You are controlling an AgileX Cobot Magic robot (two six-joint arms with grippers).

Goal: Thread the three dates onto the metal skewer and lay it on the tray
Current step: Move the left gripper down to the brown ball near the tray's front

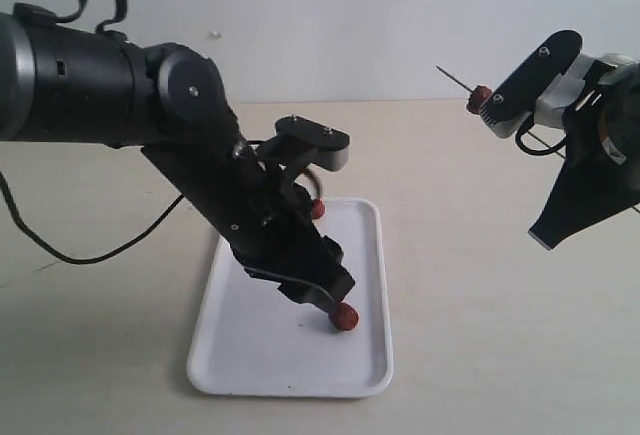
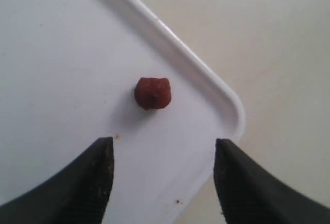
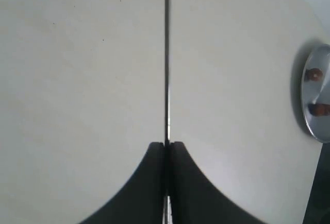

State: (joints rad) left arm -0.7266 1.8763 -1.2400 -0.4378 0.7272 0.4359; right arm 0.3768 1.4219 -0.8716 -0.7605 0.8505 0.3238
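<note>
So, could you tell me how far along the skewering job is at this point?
Done: one date appears threaded on the skewer. In hand: the right gripper is shut on the skewer; the open left gripper hovers over a second date on the tray. Left: threading that and the third date, then laying the skewer on the tray.

The left arm [image 1: 250, 215] hides part of the tray [image 1: 362, 285] and half of one date [image 1: 317, 209]; the skewer [image 3: 166, 54] runs off the right wrist view's edge.
</note>
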